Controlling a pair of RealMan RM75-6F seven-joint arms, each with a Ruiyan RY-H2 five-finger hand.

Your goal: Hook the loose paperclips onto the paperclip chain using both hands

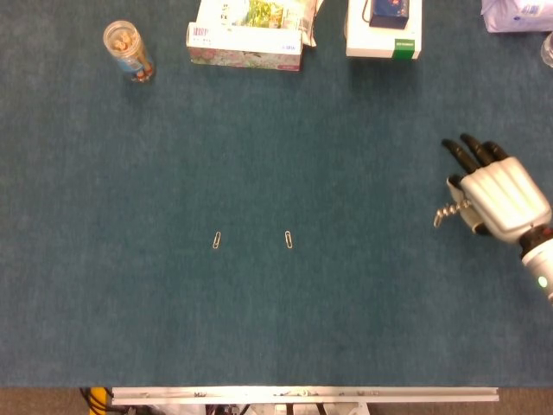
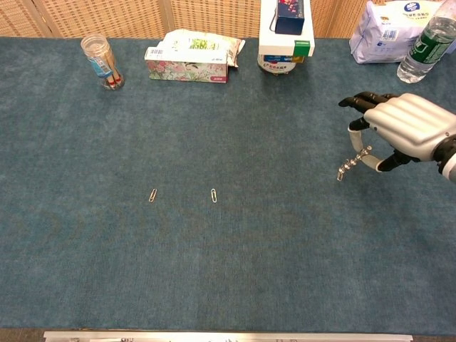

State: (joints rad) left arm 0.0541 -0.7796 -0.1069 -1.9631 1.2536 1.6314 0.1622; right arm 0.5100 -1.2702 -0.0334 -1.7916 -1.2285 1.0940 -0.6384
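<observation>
While the right hand [image 1: 501, 201] hangs over the right side of the blue tabletop [image 1: 276, 311], its fingers [image 2: 367, 102] are curled forward and the paperclip chain [image 1: 447, 213] is pinched beneath them, dangling out to the left of the palm; two loose paperclips [image 1: 217, 240] [image 1: 289, 239] lie flat side by side near the middle of the table, well apart from the hand and from each other; along the far edge stand a clear jar [image 1: 129, 51], a flowered tissue box [image 1: 245, 39] and a white box [image 1: 384, 39]; a water bottle [image 2: 429, 44] sits at the far right corner; the left hand shows in neither view.
</observation>
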